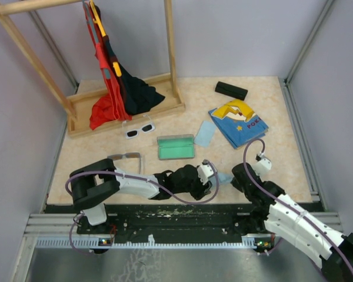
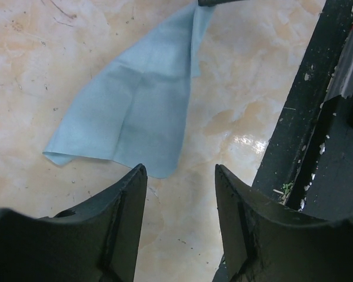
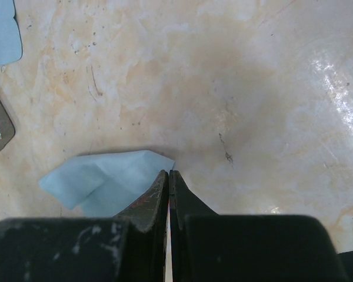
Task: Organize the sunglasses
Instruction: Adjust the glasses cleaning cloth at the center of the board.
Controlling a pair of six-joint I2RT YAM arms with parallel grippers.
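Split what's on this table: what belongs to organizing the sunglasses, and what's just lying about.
Job: white plastic-framed sunglasses with dark lenses; thin grey wire-framed glasses; probably also open grey case with green lining, black oblong case, flat light-blue cloth, crumpled light-blue cloth.
Lying about: blue illustrated book; wooden rack hung with red and dark clothes.

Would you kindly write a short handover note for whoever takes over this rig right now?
Left hand: open and empty, poised over an edge of the light-blue cloth.
Right hand: shut, pinching a corner of that cloth.
Sunglasses: the white pair lies by the wooden rack; the wire-framed pair lies nearer, beside the green-lined case. Neither is held.
Cases: the green-lined case is open and empty; the black case is at the far side.
Done: nothing stowed. Left: both pairs, probably into the cases.
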